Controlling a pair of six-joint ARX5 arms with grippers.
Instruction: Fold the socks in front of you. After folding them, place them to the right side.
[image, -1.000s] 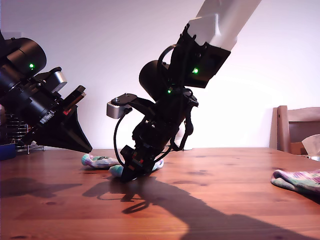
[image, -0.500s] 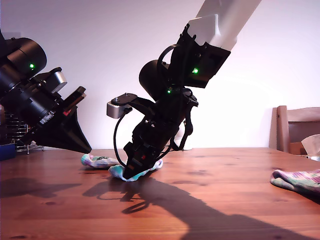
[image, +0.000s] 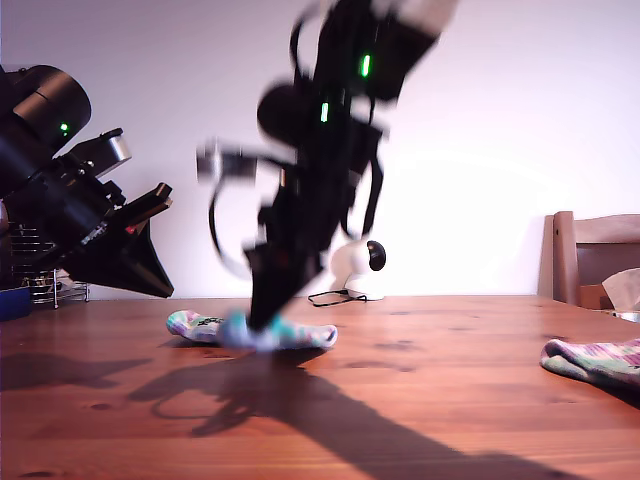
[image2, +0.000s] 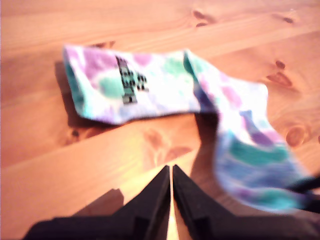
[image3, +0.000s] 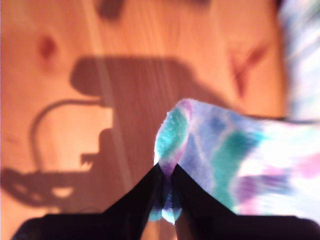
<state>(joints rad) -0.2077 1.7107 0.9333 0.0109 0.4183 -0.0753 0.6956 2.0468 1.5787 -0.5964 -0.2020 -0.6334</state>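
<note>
My second gripper (image3: 167, 192) pinches one end of the sock (image3: 235, 160), which trails off beyond my jaws onto the table (image3: 60, 40). My first gripper (image2: 171, 187) hangs pressed together, empty, the sock's lettered cuff lying ahead. I should carry the pinched end over level and release squarely.

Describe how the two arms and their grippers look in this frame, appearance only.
Both arms are black. The second arm, motion-blurred in the exterior view, shows green indicator lights, looping black cables and a grey block on its side. The first arm has bulky round joints, a green light and a grey module. My first gripper and my second gripper each end in black, tapered, wedge-shaped fingers.
</note>
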